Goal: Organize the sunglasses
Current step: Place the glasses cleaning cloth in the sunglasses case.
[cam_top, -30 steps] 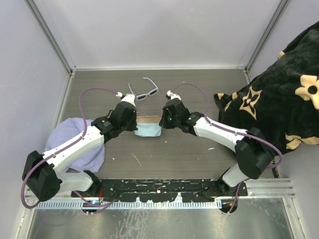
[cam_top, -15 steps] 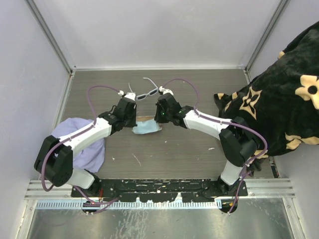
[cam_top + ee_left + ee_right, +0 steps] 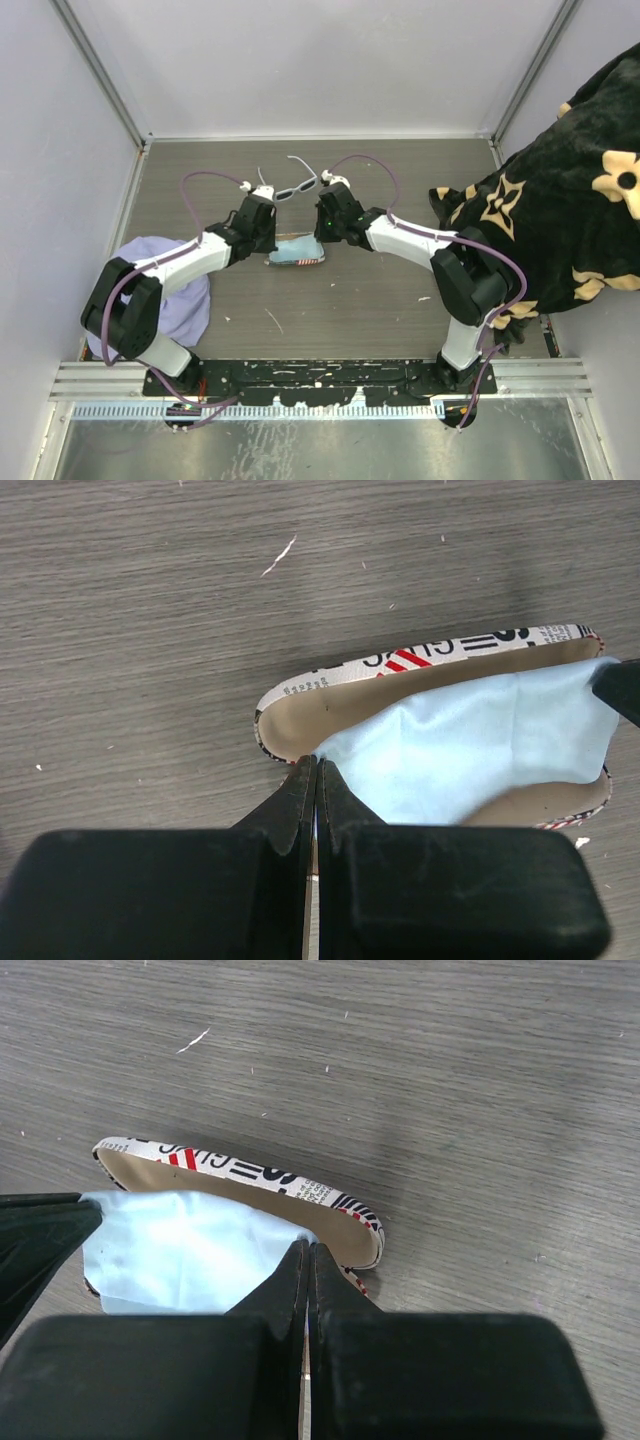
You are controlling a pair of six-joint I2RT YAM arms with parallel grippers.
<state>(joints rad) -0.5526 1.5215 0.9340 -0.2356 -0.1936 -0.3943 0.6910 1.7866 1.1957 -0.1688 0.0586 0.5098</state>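
From above, your sunglasses (image 3: 295,187) lie unfolded and untouched at twelve o'clock of the case (image 3: 305,261). They are probably light and brittle with slick lenses, so take them by the bridge. Left wrist: the left gripper (image 3: 315,763) is clamped tight on the blue cloth (image 3: 470,740). Right wrist: the right gripper (image 3: 307,1250) likewise nips the opposite corner.

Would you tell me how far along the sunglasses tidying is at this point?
Done: the light blue cloth lies inside the open printed soft case. In hand: the left fingers and right fingers pinch its two ends. Left: the sunglasses lie unfolded beyond the case, untouched.
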